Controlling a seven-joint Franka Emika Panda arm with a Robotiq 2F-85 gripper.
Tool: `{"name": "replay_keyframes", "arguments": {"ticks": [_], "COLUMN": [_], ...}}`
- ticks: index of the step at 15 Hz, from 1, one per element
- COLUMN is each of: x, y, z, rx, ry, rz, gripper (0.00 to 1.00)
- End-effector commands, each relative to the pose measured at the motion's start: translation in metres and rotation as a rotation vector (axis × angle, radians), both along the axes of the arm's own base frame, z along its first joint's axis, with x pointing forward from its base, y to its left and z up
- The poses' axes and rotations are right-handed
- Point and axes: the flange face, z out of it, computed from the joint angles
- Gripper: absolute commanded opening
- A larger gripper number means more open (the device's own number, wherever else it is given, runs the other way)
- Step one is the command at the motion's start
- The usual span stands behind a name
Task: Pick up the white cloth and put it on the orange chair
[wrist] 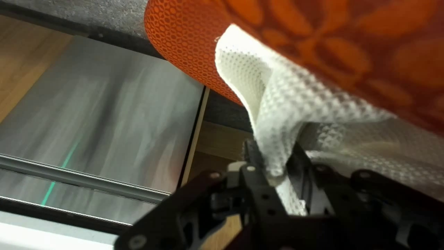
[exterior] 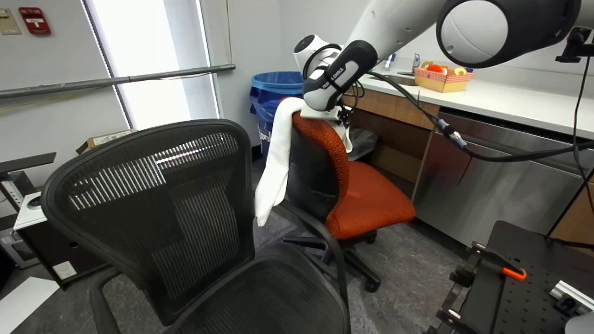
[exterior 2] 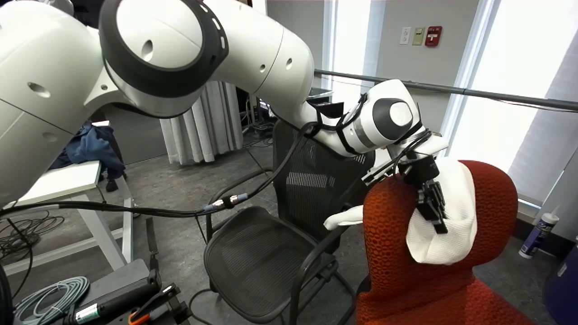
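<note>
"Where's the white cloth (exterior 2: 457, 198)?"

"Clamped by a fold in the pincer (wrist: 275, 156), and draped over the backrest (exterior 2: 494, 207) of the orange chair (exterior: 362, 199), right beside the pincer."

"So which step?"

"Laying it down, I judge, with only the release left. Next, the pincer should part and ease away without dragging the cloth."

"Edges to mind?"

"The backrest's top, just above the pincer's lower end. Past the backrest stands the black chair (exterior 2: 271, 253), apart from the pincer."

"Open room?"

"Over the seat (exterior: 383, 192), between pincer and steel appliance front (exterior: 492, 185); likely the freer side."
</note>
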Motion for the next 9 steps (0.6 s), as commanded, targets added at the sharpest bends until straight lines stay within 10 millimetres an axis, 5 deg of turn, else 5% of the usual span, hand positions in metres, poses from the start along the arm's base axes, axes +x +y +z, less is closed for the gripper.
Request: {"name": "replay_keyframes", "arguments": {"ticks": [1, 7, 9], "x": [0.013, 0.036, 0.041], "y": [0.021, 0.051, 0.058], "z": [0.009, 0.037, 0.043], "rx": [-0.01, -0.048, -0.048], "ry": [-0.016, -0.053, -0.072], "rz": [0.07, 0.182, 0.203], "gripper": [0.5, 0.99, 1.0]}}
